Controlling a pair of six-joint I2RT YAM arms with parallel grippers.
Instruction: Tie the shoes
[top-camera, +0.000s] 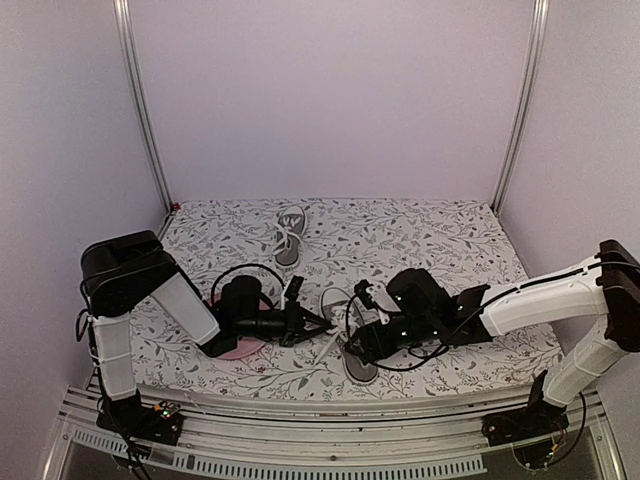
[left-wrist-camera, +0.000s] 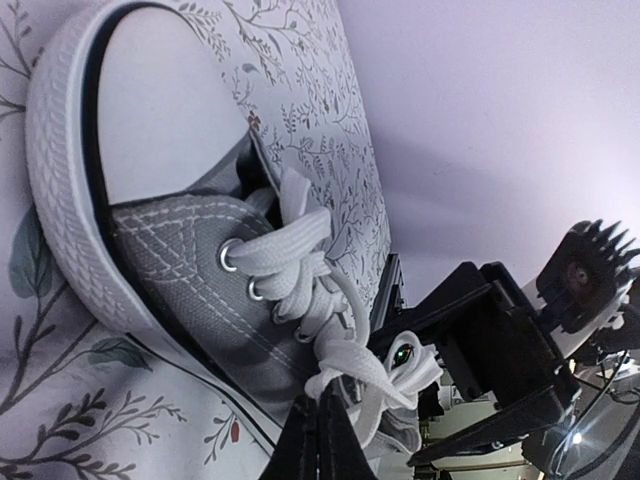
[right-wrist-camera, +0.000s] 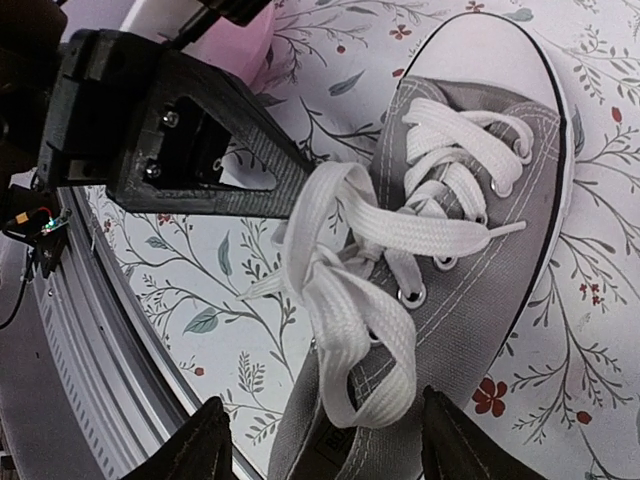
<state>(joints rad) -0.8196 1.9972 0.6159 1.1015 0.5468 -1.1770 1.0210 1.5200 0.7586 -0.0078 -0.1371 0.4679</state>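
One grey shoe (top-camera: 360, 370) lies near the front edge between both grippers, its white toe cap (left-wrist-camera: 150, 110) pointing away. Its white laces (right-wrist-camera: 400, 230) are crossed into a loose knot with loops. My left gripper (left-wrist-camera: 320, 425) is shut on a lace loop (left-wrist-camera: 375, 365) beside the knot. My right gripper (right-wrist-camera: 325, 445) is open over the shoe's heel end. A free lace loop (right-wrist-camera: 380, 340) lies between its fingers (right-wrist-camera: 205, 445), untouched. The other shoe (top-camera: 290, 232) rests alone at the back of the table.
A round pink plate (top-camera: 235, 345) lies under the left arm, close to the near shoe. The floral tablecloth (top-camera: 450, 240) covers the table. A metal rail (top-camera: 330, 415) runs along the front edge, and white walls enclose the other sides.
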